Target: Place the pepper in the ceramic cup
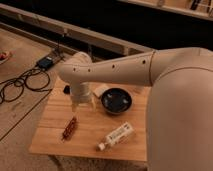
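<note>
The dark red pepper (69,128) lies on the wooden table (55,142) at the front left. The dark blue-black ceramic cup (116,100) stands on the table right of centre, empty as far as I can see. My gripper (82,104) hangs from the white arm above the table, between the pepper and the cup, a little above and to the right of the pepper. It holds nothing that I can see.
A white labelled bottle (116,136) lies on its side at the front of the table. A small white object (101,91) sits beside the cup. Black cables (22,85) and a small box (46,62) lie on the floor at left.
</note>
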`<state>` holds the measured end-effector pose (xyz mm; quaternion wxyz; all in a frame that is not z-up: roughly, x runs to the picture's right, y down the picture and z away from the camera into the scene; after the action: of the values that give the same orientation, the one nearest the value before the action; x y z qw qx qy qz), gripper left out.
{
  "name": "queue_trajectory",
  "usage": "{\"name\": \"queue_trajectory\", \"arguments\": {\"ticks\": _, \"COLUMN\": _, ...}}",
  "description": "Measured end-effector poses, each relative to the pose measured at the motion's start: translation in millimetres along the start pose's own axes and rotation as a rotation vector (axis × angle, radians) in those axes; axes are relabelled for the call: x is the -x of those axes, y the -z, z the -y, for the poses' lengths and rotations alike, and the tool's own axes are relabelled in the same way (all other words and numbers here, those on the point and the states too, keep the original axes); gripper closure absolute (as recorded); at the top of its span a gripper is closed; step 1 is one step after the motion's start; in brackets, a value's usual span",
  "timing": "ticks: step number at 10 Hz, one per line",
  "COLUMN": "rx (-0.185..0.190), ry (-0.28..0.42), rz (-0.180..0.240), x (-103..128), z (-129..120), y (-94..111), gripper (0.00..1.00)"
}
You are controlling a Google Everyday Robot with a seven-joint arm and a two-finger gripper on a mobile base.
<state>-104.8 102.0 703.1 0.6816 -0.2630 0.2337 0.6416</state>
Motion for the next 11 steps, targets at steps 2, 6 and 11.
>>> {"name": "queue_trajectory", "arguments": {"ticks": 2, "rx": 0.000, "ry": 0.000, "rz": 0.000, "x": 0, "z": 0, "y": 0, "gripper": 0.35}}
{"name": "queue_trajectory", "arguments": {"ticks": 6, "rx": -0.043, "ry": 0.020, "rz": -0.006, "x": -1, "z": -13, "y": -21, "gripper": 0.35}}
{"name": "queue_trajectory", "arguments": {"ticks": 11, "rx": -0.067, "ry": 0.015, "rz": -0.018, "x": -3, "z": -48, "y": -77, "gripper": 0.35}}
